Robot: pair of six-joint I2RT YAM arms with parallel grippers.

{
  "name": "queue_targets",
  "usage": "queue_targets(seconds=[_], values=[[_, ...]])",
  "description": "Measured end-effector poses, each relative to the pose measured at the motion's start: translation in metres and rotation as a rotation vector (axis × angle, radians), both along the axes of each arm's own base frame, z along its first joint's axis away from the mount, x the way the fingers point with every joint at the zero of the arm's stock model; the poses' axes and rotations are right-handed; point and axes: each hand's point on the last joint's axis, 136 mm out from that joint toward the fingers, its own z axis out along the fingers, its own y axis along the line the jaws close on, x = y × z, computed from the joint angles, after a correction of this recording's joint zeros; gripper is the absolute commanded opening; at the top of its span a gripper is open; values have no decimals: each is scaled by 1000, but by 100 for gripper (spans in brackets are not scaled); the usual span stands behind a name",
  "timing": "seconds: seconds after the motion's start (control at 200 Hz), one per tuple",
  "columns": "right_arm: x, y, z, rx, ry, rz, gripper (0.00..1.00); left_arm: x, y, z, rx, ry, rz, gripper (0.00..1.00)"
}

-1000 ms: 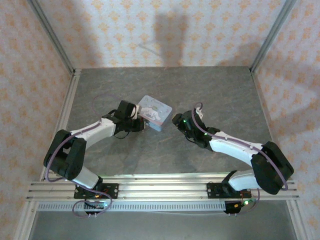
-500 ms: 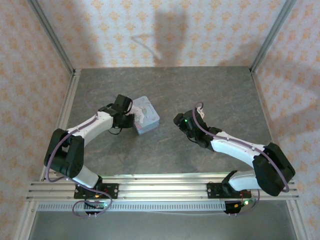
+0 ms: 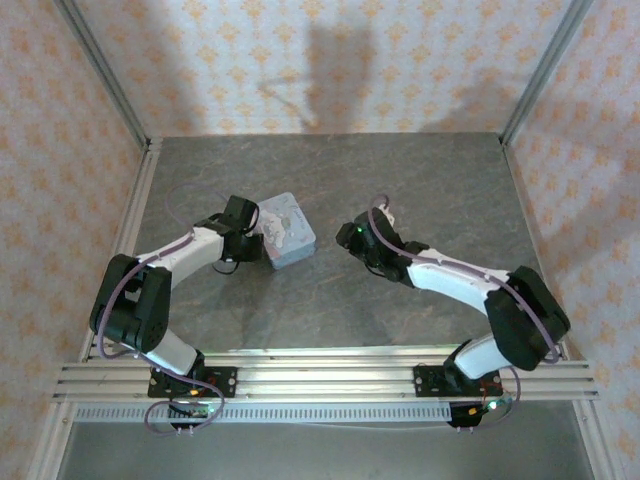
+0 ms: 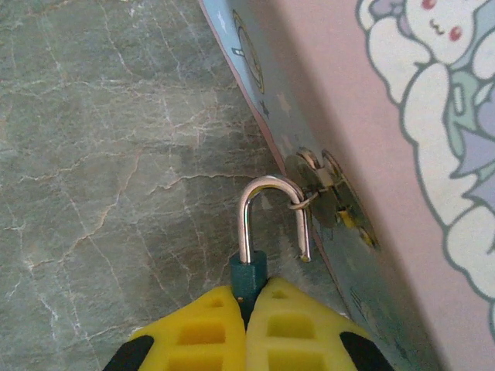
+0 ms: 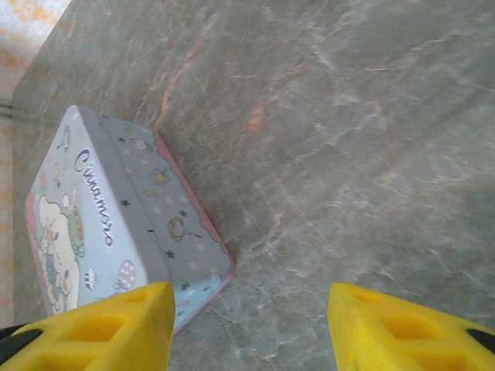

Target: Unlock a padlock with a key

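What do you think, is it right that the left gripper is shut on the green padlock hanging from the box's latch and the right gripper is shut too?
Not quite: the right gripper is open, its fingers well apart in the right wrist view. The left gripper is shut on the padlock at the box's latch.

Grey marbled tabletop [image 3: 420, 180], orange-patterned walls [image 3: 300, 60], aluminium corner posts [image 3: 104, 70]

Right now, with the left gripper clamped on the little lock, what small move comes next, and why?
Probably nudge the left gripper forward so the hasp ring slips off the shackle's free leg. The padlock looks open already: that leg hangs clear of the teal body, hooked through the tin's ring.
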Motion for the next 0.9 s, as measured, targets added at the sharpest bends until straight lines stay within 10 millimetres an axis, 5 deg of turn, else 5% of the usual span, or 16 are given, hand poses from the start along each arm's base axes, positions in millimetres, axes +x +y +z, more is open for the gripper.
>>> queue_targets(seconds=[0.24,0.641,0.896], values=[[10,22,0,1,10,74,54,-2,0,-7,-21,-23,11,0],[5,24,-12,-14,49,103,54,5,2,19,-138,-132,98,0],[4,24,-13,-18,50,110,54,17,1,5,-171,-108,121,0]])
